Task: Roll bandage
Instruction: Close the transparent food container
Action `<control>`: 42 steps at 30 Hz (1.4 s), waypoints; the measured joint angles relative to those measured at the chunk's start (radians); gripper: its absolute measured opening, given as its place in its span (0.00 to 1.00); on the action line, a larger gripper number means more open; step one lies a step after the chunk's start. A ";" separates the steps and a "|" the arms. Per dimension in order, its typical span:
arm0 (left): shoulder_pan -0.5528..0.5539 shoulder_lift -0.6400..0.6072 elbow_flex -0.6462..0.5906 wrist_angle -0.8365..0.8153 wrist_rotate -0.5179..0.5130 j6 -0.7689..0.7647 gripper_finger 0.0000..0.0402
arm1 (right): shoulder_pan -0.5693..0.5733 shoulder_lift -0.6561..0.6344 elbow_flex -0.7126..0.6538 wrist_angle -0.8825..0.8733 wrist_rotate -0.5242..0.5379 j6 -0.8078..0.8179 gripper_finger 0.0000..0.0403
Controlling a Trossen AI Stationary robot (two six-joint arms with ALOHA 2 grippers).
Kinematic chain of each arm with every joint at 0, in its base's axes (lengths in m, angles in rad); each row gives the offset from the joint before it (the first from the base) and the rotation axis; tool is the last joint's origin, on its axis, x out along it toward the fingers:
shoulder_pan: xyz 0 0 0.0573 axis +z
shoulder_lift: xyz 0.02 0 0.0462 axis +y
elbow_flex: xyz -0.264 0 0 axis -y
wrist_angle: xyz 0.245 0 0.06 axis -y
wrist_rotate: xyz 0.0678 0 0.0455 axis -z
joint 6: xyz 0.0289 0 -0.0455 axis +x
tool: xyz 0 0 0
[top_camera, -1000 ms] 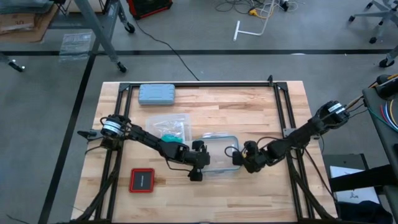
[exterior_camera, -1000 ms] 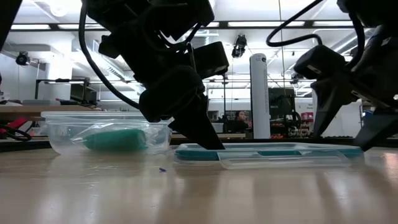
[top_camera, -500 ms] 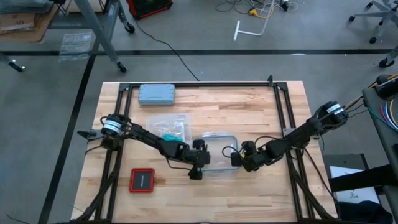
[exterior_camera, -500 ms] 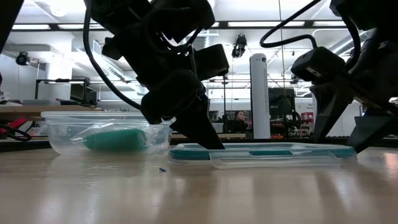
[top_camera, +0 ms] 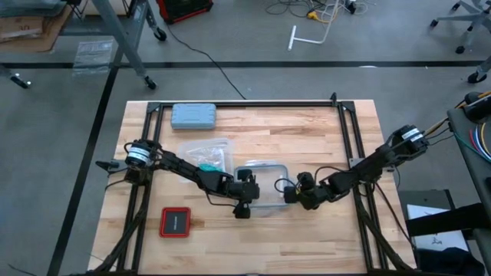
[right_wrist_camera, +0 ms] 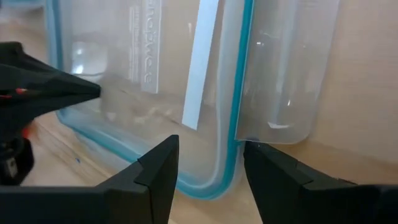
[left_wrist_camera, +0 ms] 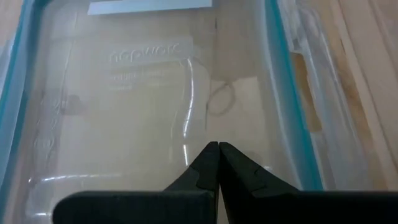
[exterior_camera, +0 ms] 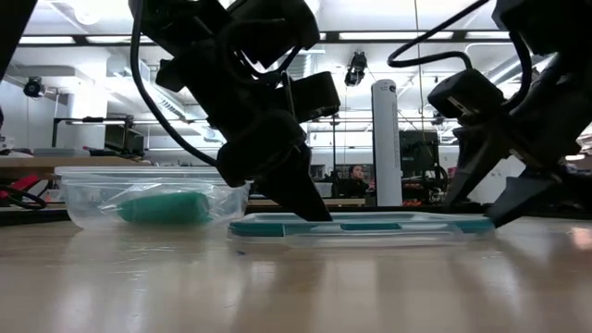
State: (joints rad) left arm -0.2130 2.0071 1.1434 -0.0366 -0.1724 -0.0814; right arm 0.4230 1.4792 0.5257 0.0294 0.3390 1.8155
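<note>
Both tools work a clear lid (top_camera: pixel 261 184), not the bandage (exterior_camera: pixel 164 206), which lies rolled in a tub (exterior_camera: pixel 74 199) beside it; the lid could slide into the tub. The left tool (left_wrist_camera: pixel 217 149), pressed together, pushes on the lid; the right tool (right_wrist_camera: pixel 208 171) stands spread at its teal rim. The roll's long axis lies level on the surface (top_camera: pixel 307 138), across the low view.

Bandage (exterior_camera: pixel 163 206) blurred behind container (exterior_camera: pixel 83 199) wall; roll or band unclear.
</note>
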 joint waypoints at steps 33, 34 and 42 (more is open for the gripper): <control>0.024 0.003 -0.001 0.031 0.040 0.021 0.00 | -0.147 0.083 -0.023 0.213 -0.175 -0.110 0.24; 0.024 0.003 -0.002 0.032 0.039 0.021 0.00 | -0.148 0.083 -0.024 0.215 -0.174 -0.120 0.21; 0.026 0.003 -0.003 0.044 0.033 0.026 0.00 | -0.153 0.084 -0.024 0.259 -0.106 -0.231 0.01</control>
State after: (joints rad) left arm -0.1871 2.0102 1.1404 0.0079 -0.1394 -0.0551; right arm 0.2703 1.5627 0.5016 0.2886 0.2331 1.5845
